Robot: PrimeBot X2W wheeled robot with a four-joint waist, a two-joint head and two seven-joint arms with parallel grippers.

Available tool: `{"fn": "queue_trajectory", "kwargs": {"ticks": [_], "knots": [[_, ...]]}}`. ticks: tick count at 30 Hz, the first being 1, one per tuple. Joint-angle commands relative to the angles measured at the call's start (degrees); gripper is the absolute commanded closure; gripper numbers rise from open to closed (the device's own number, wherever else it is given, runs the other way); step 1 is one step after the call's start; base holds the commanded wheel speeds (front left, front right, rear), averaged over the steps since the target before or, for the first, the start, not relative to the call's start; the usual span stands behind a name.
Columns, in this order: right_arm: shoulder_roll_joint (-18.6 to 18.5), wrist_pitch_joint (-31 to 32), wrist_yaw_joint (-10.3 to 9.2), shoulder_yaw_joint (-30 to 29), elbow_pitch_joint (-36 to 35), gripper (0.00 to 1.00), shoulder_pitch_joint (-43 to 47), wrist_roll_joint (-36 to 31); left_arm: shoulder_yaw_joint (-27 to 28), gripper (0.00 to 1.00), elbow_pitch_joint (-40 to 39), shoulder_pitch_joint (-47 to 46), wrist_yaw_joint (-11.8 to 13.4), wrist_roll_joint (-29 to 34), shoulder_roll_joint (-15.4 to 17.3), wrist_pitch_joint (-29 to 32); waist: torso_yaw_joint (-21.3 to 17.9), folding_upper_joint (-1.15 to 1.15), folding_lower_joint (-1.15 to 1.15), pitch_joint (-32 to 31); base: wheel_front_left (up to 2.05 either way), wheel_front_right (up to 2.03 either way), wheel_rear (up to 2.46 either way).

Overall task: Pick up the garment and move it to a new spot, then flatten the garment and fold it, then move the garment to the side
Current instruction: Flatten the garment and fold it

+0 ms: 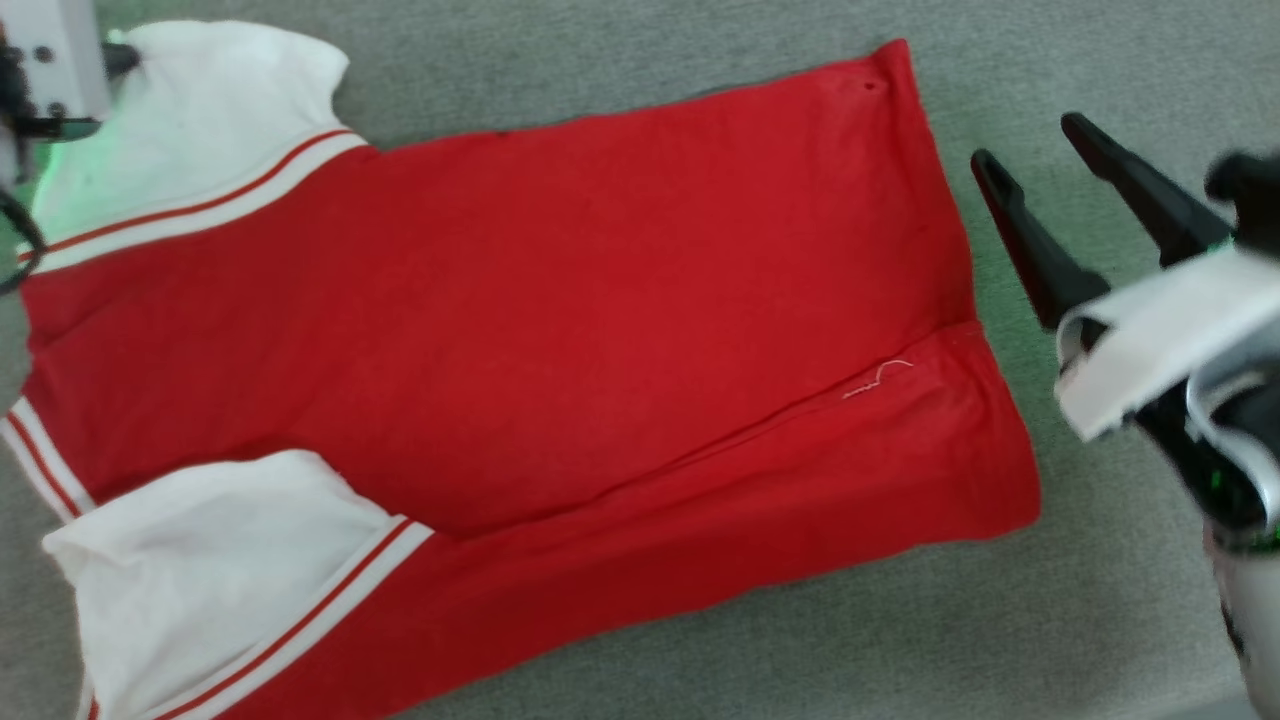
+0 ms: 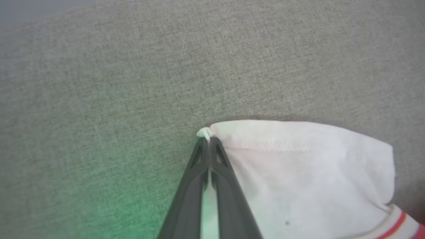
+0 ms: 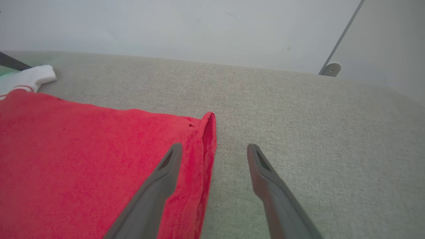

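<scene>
The garment [image 1: 560, 300] lies spread on the grey cloth surface with its plain red side up, so the lettering is hidden. Its hem points right and its lower side is folded over along a long crease. One white sleeve [image 1: 200, 110] is at the upper left, the other [image 1: 220, 560] at the lower left. My left gripper [image 2: 208, 139] is shut on the edge of the upper white sleeve [image 2: 298, 172]. My right gripper [image 1: 1030, 142] is open just right of the hem. In the right wrist view this gripper [image 3: 214, 147] straddles the hem's far corner [image 3: 208, 132].
The grey cloth surface [image 1: 1100, 600] runs on to the right of the hem and below the garment. A pale wall [image 3: 199, 26] rises behind it, with a small metal bracket [image 3: 330, 69] at the surface's far edge. My left arm's pale wrist [image 1: 55, 60] sits at the top left corner.
</scene>
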Motion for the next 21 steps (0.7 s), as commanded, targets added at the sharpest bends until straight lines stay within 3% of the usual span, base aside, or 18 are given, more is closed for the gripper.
{"fn": "queue_trajectory", "kwargs": {"ticks": [1, 12, 13, 14, 15, 16, 21], "knots": [[0.0, 2.2, -0.06, 0.4, 1.8, 0.00, -2.1, 1.2, -1.4, 1.00, -0.1, 3.6, -0.6, 0.2, -2.6, 0.7, 0.6, 0.00, 0.00, 0.0, 0.00, 0.00, 0.00], [-0.2, 17.7, -0.05, 9.2, 23.0, 0.00, -19.5, 7.5, -1.4, 1.00, 0.2, 1.4, -0.9, 0.4, -4.6, -1.1, 2.2, 0.00, 0.00, 0.9, 0.00, 0.00, 0.00], [-0.2, 19.5, -0.05, 10.3, 25.0, 0.05, -20.5, 7.9, -1.3, 1.00, 0.5, 1.3, -1.0, 0.3, -4.7, -1.2, 2.2, 0.00, 0.00, 0.9, 0.00, 0.00, 0.00], [0.0, 21.1, -0.05, 11.6, 26.6, 0.54, -21.3, 8.6, -1.3, 1.00, 0.7, 1.3, -1.1, 0.2, -4.8, -1.4, 2.3, 0.00, 0.00, 0.9, 0.00, 0.00, 0.00], [0.2, 22.3, -0.05, 12.6, 27.8, 0.63, -22.0, 9.5, -1.3, 1.00, 0.9, 1.2, -1.2, 0.2, -4.9, -1.7, 2.3, 0.00, 0.00, 0.8, 0.00, 0.00, 0.00], [0.2, 23.6, -0.04, 13.7, 28.9, 1.00, -22.7, 10.3, -1.3, 1.00, 1.2, 1.2, -1.3, 0.2, -5.0, -1.8, 2.3, 0.00, 0.00, 0.8, 0.00, 0.00, 0.00], [-0.7, 24.3, -0.04, 16.0, 31.4, 1.00, -25.7, 12.1, -1.1, 1.00, 1.8, 0.9, -1.9, 0.4, -5.2, -3.4, 2.4, 0.00, 0.00, 0.5, 0.00, 0.00, 0.00]]}}
